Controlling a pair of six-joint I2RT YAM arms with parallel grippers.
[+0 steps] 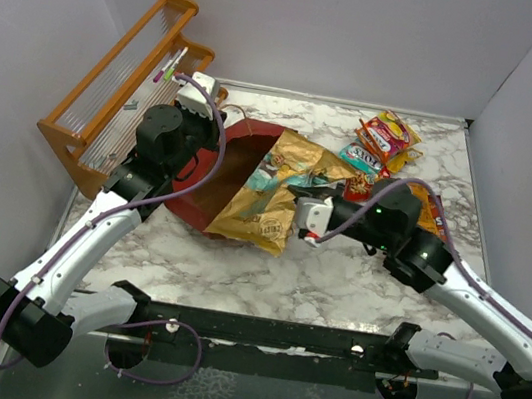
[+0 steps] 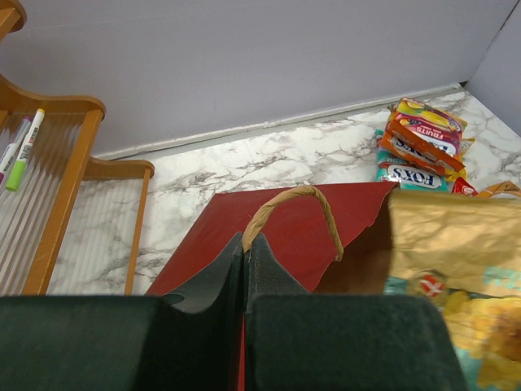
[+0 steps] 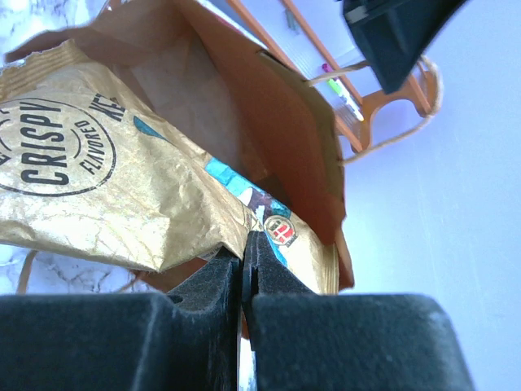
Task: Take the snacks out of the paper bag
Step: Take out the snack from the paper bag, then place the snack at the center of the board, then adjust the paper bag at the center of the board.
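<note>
Both grippers are pinched tight, each on a different thing, and the split looks deliberate. The left gripper has its jaws closed on one looped handle of the paper bag. Judging from that, it serves as an anchor, so the light bag does not slide along when something is drawn out of it.

The bag is upright, held by its handle, with its mouth open upward. That makes the contents reachable from above rather than from the side.

The right gripper is clamped on a crinkled edge of the tan-gold bag, which is partly inside the mouth and partly out in the air. A thin edge likely suits the narrow jaws better than the puffy body.

Several smaller packets lie in a heap near the far right corner, apart from the paper bag, seemingly the drop spot. Whether anything else sits inside behind the gold bag cannot be told. The orange rack with its markers stands to the left, uninvolved.
</note>
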